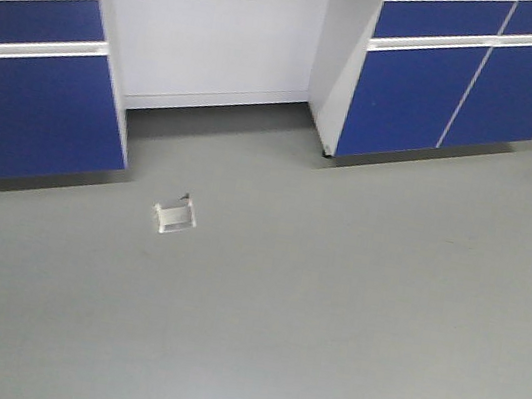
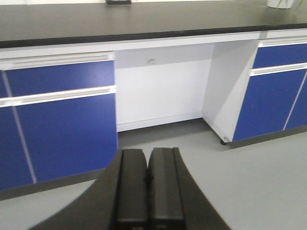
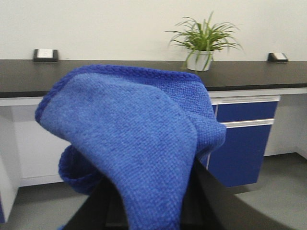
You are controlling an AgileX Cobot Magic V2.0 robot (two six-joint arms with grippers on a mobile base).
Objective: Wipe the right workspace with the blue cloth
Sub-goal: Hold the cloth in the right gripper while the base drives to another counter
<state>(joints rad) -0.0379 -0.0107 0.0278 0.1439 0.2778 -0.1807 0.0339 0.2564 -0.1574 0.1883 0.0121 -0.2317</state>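
Right wrist view: the blue cloth (image 3: pixel 129 143) is bunched up in the right claw (image 3: pixel 146 201), which grips it in the air, in front of the black benchtop (image 3: pixel 249 74). Beside it, the left claw (image 2: pixel 147 179) is closed on nothing.

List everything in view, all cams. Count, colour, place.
blue cloth: one, royal blue, draped over the right gripper, off the bench
benchtop: one, matte black, along the white wall
box fittings: two, black with white faces, at the back of the benchtop, left and right in the right wrist view
potted plant: one, green in a white pot, on the benchtop
cabinets: two blocks, blue fronts with white trim, either side of a white knee recess
floor: grey
small object: one, pale or clear, on the floor; cannot identify
left gripper: black, shut, empty
right gripper: black, jaws hidden under the cloth
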